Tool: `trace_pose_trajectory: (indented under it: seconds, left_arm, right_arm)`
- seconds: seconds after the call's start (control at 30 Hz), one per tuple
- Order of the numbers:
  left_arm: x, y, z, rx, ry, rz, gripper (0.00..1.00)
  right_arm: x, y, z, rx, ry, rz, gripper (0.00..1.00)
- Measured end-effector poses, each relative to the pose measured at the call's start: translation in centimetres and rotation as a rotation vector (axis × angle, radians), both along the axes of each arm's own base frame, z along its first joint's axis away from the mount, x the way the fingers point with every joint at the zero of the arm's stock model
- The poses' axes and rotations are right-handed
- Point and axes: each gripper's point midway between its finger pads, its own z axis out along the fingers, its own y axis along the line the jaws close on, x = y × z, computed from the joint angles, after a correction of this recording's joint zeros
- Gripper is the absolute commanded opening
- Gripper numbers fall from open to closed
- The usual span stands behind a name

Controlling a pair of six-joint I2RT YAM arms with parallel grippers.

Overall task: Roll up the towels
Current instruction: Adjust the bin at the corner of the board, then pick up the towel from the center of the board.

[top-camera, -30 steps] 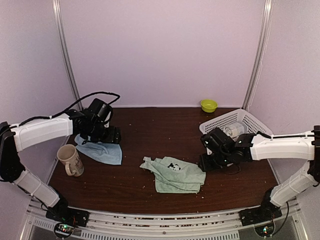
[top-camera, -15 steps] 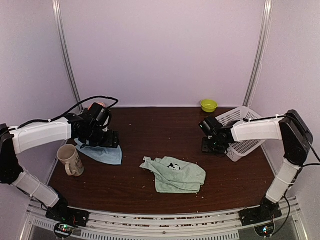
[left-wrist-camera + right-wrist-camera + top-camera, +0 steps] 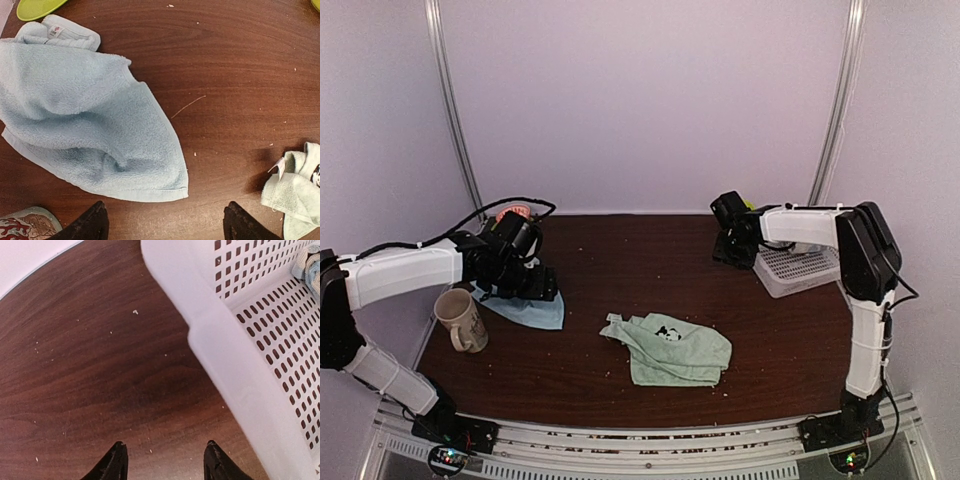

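The green towel (image 3: 296, 192) runs off the lower right edge of the left wrist view; the mug (image 3: 25, 225) (a sliver) off the lower left.

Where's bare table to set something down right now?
Widest bare patch: back middle, between the blue towel and the basket. Also front right, between the green towel and the basket. Crowded: left side, where mug, blue towel and left gripper bunch together.

Blue towel (image 3: 532, 311) mid-left, left gripper (image 3: 525, 286) over it. Mug (image 3: 458, 318) beside. Green towel (image 3: 672, 348) crumpled at centre. Right gripper (image 3: 733, 247) beside white basket (image 3: 800, 271), upper right.
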Motion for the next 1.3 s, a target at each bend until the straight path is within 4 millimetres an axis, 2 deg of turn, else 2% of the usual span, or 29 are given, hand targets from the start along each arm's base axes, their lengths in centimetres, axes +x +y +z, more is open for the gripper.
trace_pose_trajectory:
  seconds: [0.17,0.27,0.37,0.47,0.53,0.57,0.63,0.7,0.8,0.93,1.07,1.2,1.3]
  left_arm:
    - [-0.1,-0.2,0.0,-0.004,-0.001,-0.004,0.81]
    - [-0.1,-0.2,-0.1,-0.003,0.001,-0.006,0.82]
    - [-0.3,-0.5,-0.1,-0.006,0.0,-0.017,0.83]
    - [-0.7,-1.2,0.5,-0.016,-0.013,-0.049,0.82]
    - [-1.1,-1.9,1.2,-0.03,-0.03,-0.078,0.81]
    - [-1.3,-2.3,1.6,-0.039,-0.04,-0.094,0.8]
    - [-2.0,-3.4,1.9,-0.051,-0.048,-0.133,0.8]
    - [-2.8,-5.0,2.1,-0.063,-0.052,-0.181,0.79]
    - [-4.4,-7.0,1.6,-0.074,-0.032,-0.242,0.78]
    - [-5.1,-8.6,0.6,-0.122,-0.012,-0.238,0.78]
    - [-5.6,-8.9,-1.4,-0.208,0.025,-0.177,0.78]
    - [-6.5,-9.4,-3.4,-0.273,0.082,-0.13,0.77]
    - [-6.7,-10.5,-3.6,-0.331,0.108,-0.106,0.76]
  right_arm:
    - [2.7,0.8,0.0,0.016,0.002,0.006,0.78]
    - [3.5,1.9,0.9,0.044,0.004,0.058,0.9]
    - [3.4,3.1,2.4,0.078,-0.012,0.117,0.93]
    - [2.3,4.7,5.2,0.102,-0.041,0.208,0.88]
    - [0.5,6.5,8.2,0.11,-0.082,0.294,0.84]
    - [-1.2,7.6,9.7,0.115,-0.104,0.35,0.81]
    - [-4.8,9.7,12.3,0.125,-0.15,0.452,0.76]
    - [-9.9,11.7,13.7,0.141,-0.197,0.575,0.7]
    - [-16.4,13.8,12.4,0.136,-0.184,0.726,0.63]
    - [-21.5,15.2,7.8,0.072,-0.118,0.83,0.61]
    - [-24.6,15.6,5.2,-0.009,-0.126,0.87,0.63]
    - [-26.1,15.0,5.2,0.005,-0.202,0.85,0.63]
    - [-25.9,13.1,5.9,0.036,-0.275,0.778,0.66]
